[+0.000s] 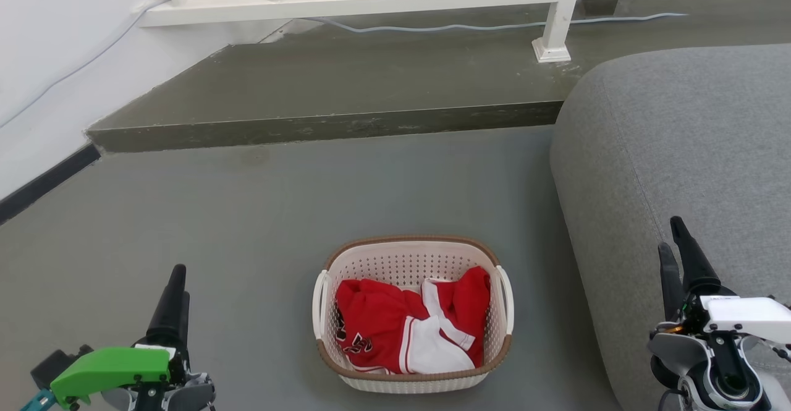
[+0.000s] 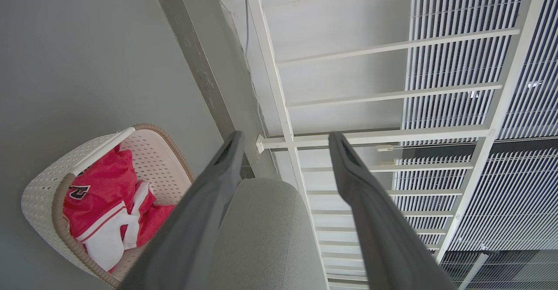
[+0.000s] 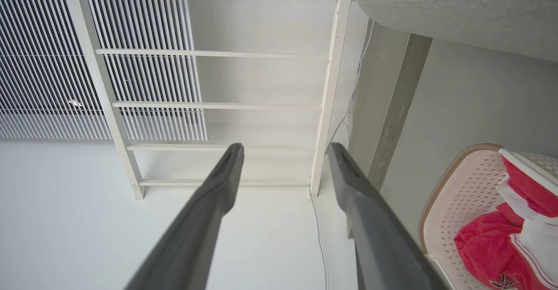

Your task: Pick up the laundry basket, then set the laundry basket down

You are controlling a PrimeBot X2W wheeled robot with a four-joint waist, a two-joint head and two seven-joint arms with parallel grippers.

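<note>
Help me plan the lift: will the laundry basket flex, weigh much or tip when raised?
The laundry basket probably stays stiff: its perforated plastic walls hold an oval shape. It is likely light, since it holds little, a crumpled red and white garment. Lifted by one side handle alone, it would probably tilt.

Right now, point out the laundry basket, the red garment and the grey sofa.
laundry basket (image 1: 411, 385): head view, near white wall.
red garment (image 1: 371, 318): head view, its red left fold.
grey sofa (image 1: 680, 139): head view, top surface.
</note>
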